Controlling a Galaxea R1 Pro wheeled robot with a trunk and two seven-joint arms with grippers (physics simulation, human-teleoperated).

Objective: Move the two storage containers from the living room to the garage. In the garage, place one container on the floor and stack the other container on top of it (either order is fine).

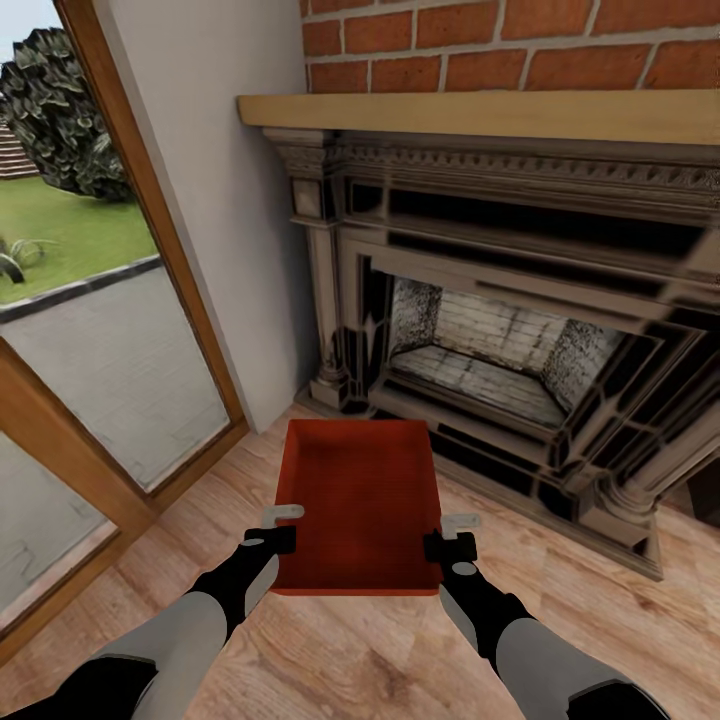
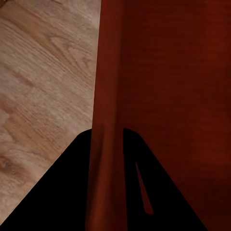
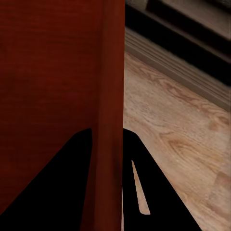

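One red-orange open-top storage container sits in front of me over the pale wood plank floor of the living room. I cannot tell whether it rests on the planks. My left gripper is shut on its left wall, one finger on each side. The right gripper is shut the same way on the right wall. The bin looks empty inside. The second container is out of view.
A dark ornate fireplace with a wooden mantel and red brick above stands close behind the bin, to the right. A wood-framed glass door runs along the left, with a white wall strip between them.
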